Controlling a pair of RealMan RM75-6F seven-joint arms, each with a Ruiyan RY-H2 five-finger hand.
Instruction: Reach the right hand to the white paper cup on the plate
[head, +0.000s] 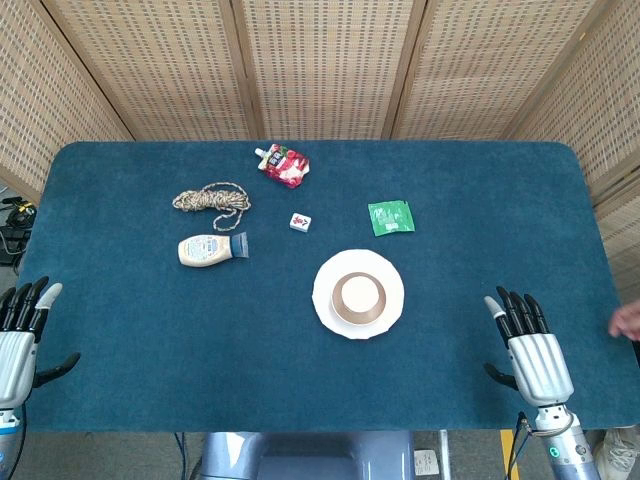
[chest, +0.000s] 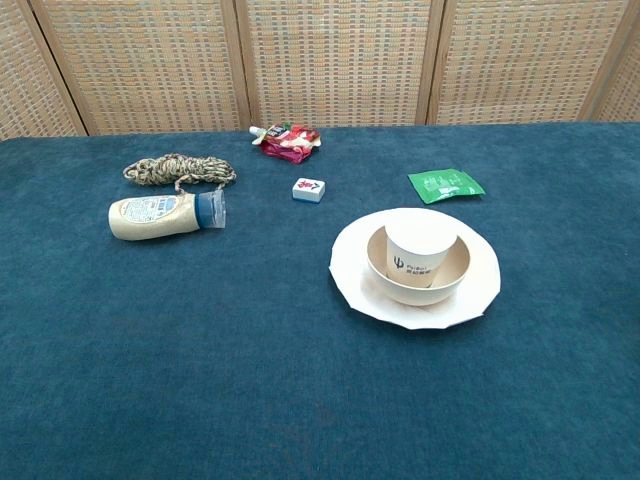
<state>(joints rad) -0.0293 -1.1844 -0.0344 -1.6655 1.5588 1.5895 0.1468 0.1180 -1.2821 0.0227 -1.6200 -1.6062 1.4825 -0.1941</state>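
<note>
1. Head view:
   - Fingers of the right hand (head: 530, 350) are stretched out straight and only slightly apart, holding nothing; the hand lies over the near right part of the blue bench (head: 150, 330).
   - The white paper cup (head: 358, 295) stands upright in a shallow bowl (head: 359, 317) on the white plate (head: 325, 295), well apart from the right fingers, off to their left and a little beyond their tips.
   - Fingers of the left hand (head: 20, 335) are likewise straight and empty, at the near left edge of the bench.
   - Farther from both sets of fingers lie a cream squeeze bottle (head: 207, 250) with a blue cap, a coil of rope (head: 211, 198), a red pouch (head: 284, 165), a mahjong tile (head: 301, 222) and a green sachet (head: 390, 217).

2. Chest view:
   - Neither hand shows here.
   - The white paper cup (chest: 420, 255) sits upright inside the bowl (chest: 455, 272), which rests on the plate (chest: 350, 270).
   - Behind the plate lie the green sachet (chest: 445, 185), the mahjong tile (chest: 309, 189) and the red pouch (chest: 288, 140).
   - To the left lie the squeeze bottle (chest: 160, 215) on its side and the rope (chest: 178, 170) just behind it.
</note>
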